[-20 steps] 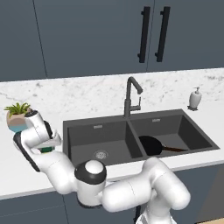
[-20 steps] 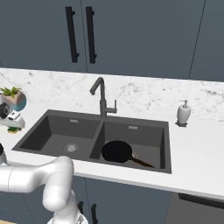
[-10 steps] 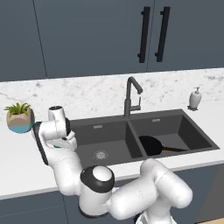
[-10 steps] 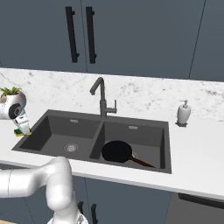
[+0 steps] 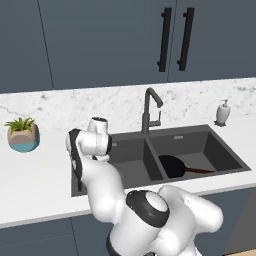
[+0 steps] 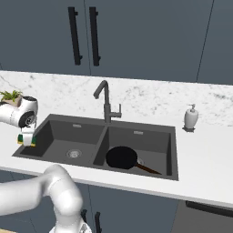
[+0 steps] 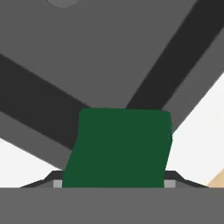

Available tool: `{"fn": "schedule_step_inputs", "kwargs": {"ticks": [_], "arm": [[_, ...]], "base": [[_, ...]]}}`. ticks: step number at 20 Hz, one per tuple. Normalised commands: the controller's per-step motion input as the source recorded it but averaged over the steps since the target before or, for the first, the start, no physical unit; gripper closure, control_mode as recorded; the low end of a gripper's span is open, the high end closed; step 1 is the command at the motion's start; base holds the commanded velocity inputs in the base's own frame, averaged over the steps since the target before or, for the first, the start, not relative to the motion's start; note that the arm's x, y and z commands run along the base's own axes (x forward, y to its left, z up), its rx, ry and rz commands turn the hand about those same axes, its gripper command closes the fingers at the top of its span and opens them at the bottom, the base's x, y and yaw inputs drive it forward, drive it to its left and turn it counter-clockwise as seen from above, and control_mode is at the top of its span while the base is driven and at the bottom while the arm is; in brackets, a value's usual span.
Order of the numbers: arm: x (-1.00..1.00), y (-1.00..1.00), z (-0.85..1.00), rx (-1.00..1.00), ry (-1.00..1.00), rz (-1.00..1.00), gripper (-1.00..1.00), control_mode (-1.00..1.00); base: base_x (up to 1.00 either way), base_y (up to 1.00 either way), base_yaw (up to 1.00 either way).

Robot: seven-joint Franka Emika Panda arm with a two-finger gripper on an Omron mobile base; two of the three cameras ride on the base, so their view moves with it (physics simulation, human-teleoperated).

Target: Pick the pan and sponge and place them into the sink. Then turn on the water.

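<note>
The sponge (image 7: 118, 146), dark green on top, sits between my fingers in the hand view. My gripper (image 6: 26, 134) is shut on it and hangs at the left rim of the sink (image 6: 59, 132), over the corner of the left basin. From the right base view the sponge (image 6: 26, 141) shows as a small green and yellow block under the hand. The black pan (image 6: 122, 157) lies in the right basin, its brown handle pointing right. It also shows in the left base view, pan (image 5: 172, 165), with my white hand (image 5: 95, 141) beside the sink's (image 5: 200, 131) left basin.
A dark faucet (image 6: 105, 102) rises behind the divider between the basins. A potted plant (image 5: 22, 135) stands on the white counter to the left, close behind my hand. A white soap dispenser (image 6: 191, 118) stands to the right of the sink. Dark cabinets hang above.
My arm has swung right from beside the plant to the sink's left edge, carrying the sponge. The pan has stayed in the right basin.
</note>
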Motion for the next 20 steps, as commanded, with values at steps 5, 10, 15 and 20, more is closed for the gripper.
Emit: {"fn": "schedule_step_inputs", "kwargs": {"ticks": [5, 10, 15, 20], "arm": [[-0.60, -0.50, 0.50, 0.01, 0.00, -0.28, 1.00, -1.00], [-0.34, -0.44, 0.61, 0.00, -0.02, -0.31, 1.00, -1.00], [-0.28, -0.49, 0.38, 0.00, -0.07, -0.27, 1.00, -1.00], [-0.33, -0.67, 0.22, 0.00, -0.04, -0.22, 1.00, -1.00]], "base": [[0.00, 0.00, 0.00], [0.00, 0.00, 0.00], [0.00, 0.00, 0.00], [0.00, 0.00, 0.00]]}}
